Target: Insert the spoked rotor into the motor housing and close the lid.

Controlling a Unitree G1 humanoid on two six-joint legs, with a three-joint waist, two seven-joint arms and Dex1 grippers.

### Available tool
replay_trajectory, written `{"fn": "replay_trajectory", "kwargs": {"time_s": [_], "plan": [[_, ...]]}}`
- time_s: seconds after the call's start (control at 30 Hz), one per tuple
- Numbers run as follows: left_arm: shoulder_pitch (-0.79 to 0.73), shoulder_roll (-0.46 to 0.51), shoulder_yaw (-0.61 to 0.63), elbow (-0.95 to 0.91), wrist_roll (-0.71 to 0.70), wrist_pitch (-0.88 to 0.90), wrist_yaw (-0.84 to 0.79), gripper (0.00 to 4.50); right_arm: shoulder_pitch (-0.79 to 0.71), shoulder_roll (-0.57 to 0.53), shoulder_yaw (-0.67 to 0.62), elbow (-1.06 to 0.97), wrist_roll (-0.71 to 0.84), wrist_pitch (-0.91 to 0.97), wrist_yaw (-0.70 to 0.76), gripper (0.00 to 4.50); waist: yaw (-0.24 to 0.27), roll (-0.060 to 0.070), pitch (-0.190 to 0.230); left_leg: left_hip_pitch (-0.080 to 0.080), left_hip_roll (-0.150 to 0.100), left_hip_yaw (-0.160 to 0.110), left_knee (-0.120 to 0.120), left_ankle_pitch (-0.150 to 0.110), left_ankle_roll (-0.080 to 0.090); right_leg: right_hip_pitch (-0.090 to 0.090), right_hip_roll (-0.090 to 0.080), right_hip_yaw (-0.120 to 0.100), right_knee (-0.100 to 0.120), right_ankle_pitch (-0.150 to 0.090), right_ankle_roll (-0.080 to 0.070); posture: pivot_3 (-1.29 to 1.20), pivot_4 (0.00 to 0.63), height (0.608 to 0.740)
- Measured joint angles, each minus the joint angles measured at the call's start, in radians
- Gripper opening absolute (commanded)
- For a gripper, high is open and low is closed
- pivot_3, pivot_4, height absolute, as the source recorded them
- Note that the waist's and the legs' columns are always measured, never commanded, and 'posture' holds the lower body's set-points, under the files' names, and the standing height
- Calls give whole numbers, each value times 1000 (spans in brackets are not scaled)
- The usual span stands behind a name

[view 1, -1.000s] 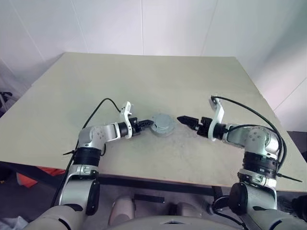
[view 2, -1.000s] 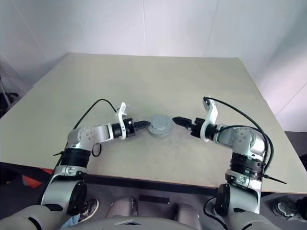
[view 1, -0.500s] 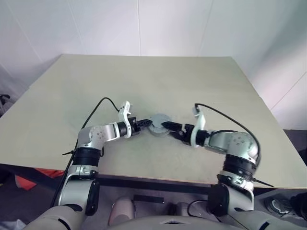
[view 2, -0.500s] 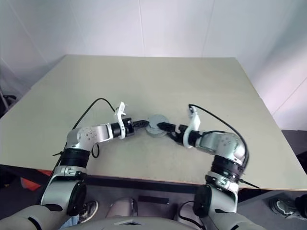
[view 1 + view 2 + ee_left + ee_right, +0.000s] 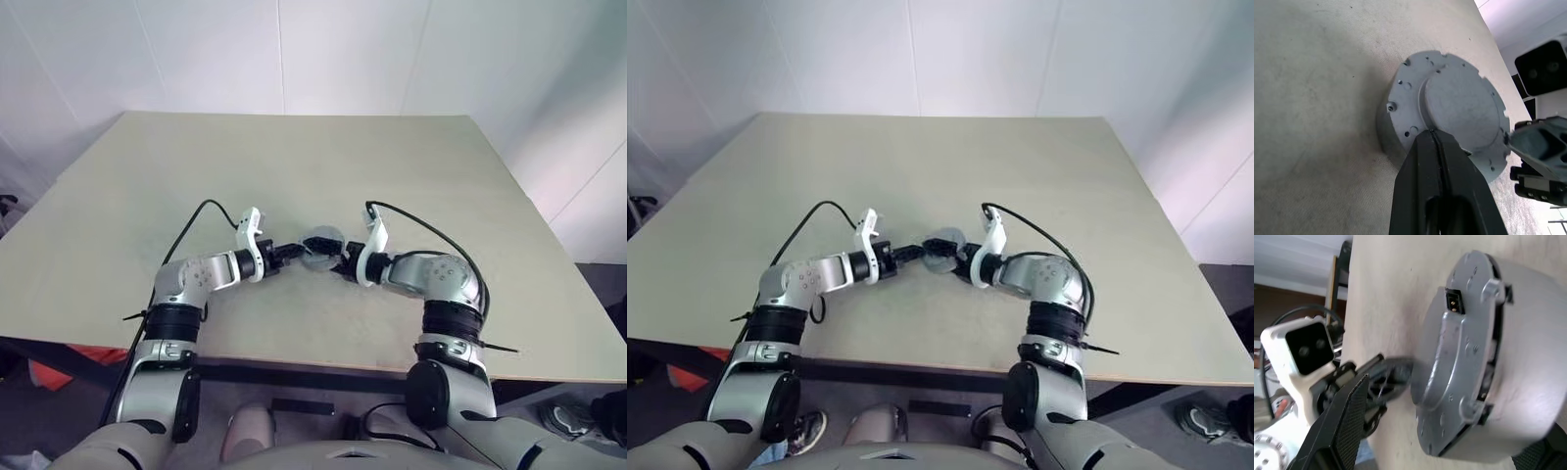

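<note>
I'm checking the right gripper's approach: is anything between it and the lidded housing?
Nothing visible. The right gripper is open, its fingers on either side of the housing, whose lid is already on top. The shut left gripper touches the lid from the opposite side, clear of the right one's path.

**A bare test room for robot trials**

A plain beige worktop (image 5: 294,157) fills the middle of the frame, backed by blank white panelled walls (image 5: 206,49) across the top. Dark flooring and cluttered gear show at the lower corners.
</note>
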Motion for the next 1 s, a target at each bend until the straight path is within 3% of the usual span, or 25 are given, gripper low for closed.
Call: {"fn": "replay_trajectory", "kwargs": {"time_s": [0.2,0.23,0.57,0.9,1.0], "plan": [[4,-1,-2,-1,1,-1,4,0,0,6,11,46,-6,-104,-42,2154,1,1,0,-1,-1,0,0,1,-2,0,0,0,-3,0,0,0,0,740],[4,-3,-3,-1,1,-1,4,0,-2,4,17,46,-5,-114,-44,2025,3,1,0,-1,-1,0,0,1,-2,0,0,0,-3,0,0,0,0,740],[13,-20,4,-1,-1,-37,-2,0,-3,-8,13,50,39,-124,-63,2021,6,0,1,-3,0,0,-1,1,-2,-1,0,0,-4,0,0,0,0,740],[16,-39,185,-3,-101,-74,21,0,-167,-60,-145,140,136,-141,-129,2021,6,0,1,-28,1,-2,0,0,2,-22,4,-2,2,8,-6,0,0,740],[16,-67,232,-9,-143,-94,45,621,-197,-50,-177,167,181,-138,-141,2021,3,0,1,-30,1,-2,0,-2,5,-24,4,-3,1,8,-7,0,0,740]]}}
